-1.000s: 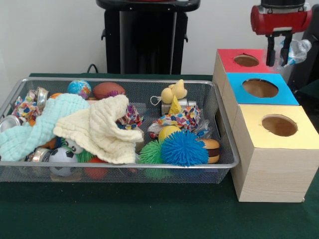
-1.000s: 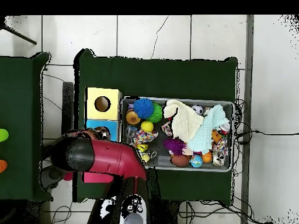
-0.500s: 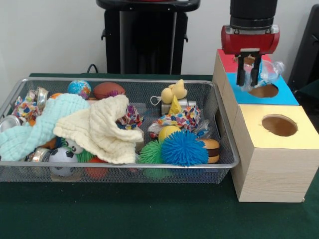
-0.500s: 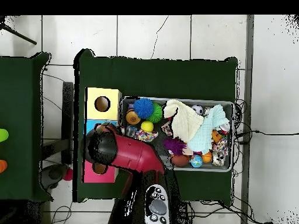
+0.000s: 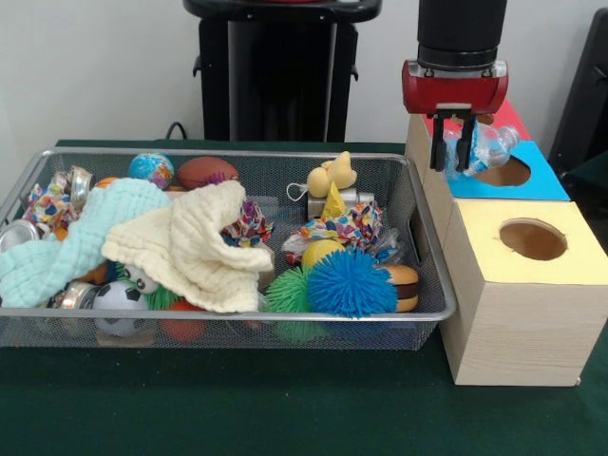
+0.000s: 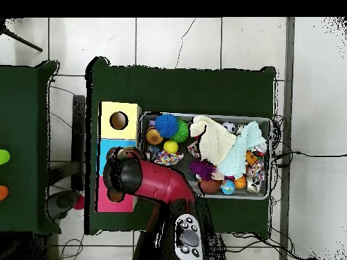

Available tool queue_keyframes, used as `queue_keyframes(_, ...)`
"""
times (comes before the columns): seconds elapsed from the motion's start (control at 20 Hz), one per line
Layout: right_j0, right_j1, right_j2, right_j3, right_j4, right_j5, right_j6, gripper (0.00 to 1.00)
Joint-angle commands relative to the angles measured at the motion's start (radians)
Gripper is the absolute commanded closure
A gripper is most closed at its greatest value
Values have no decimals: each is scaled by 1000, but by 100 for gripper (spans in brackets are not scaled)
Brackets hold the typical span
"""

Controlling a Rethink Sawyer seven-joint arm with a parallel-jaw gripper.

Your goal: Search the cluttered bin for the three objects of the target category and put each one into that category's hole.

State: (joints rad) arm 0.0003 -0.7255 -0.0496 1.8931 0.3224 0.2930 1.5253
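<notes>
Front view: end effector [image 5: 453,150] hung over the blue-topped box [image 5: 532,183], fingers pinched on a clear plastic bottle [image 5: 483,150], which stuck out to the side twd the blue box's hole [image 5: 503,172] and sat just above its rim. Red-topped box [image 5: 508,116] was right behind the end effector, mostly hidden by it; yellow-topped box [image 5: 532,285] sat below and nearer the camera, its hole [image 5: 533,239] open. On the other side of the end effector, lower down, was the wire mesh bin [image 5: 237,328] on the green bench [image 5: 285,408], touching the boxes. In the bin, nearest the end effector: yellow duck toy [image 5: 332,175], patterned cloth [image 5: 347,228], blue spiky ball [image 5: 351,283], burger toy [image 5: 403,287]. Further off: cream washcloth [image 5: 195,247], mint washcloth [image 5: 71,237], globe ball [image 5: 151,168], brown football [image 5: 207,172], soccer ball [image 5: 121,302], crushed can [image 5: 17,234] at the far end. Overhead view: red arm [image 6: 152,186] covered the end effector and bottle, so grip couldn't be told here. Arm's black head sat over the blue box [image 6: 108,146], between the yellow box [image 6: 119,120] and red box [image 6: 114,202]. Bin [image 6: 271,159] lay just beside the boxes, cream cloth [image 6: 213,141] and mint cloth [image 6: 242,150] in the middle, blue spiky ball [image 6: 166,124] close to the yellow box.
</notes>
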Motion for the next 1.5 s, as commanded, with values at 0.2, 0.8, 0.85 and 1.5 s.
queue_keyframes(0.2,14,23,79,39,35,51,224,100)
queue_keyframes(0.8,66,38,14,-24,2,92,214,100)
queue_keyframes(0.85,72,38,7,-28,0,104,214,100)
queue_keyframes(1.5,63,24,18,-11,19,123,213,100)
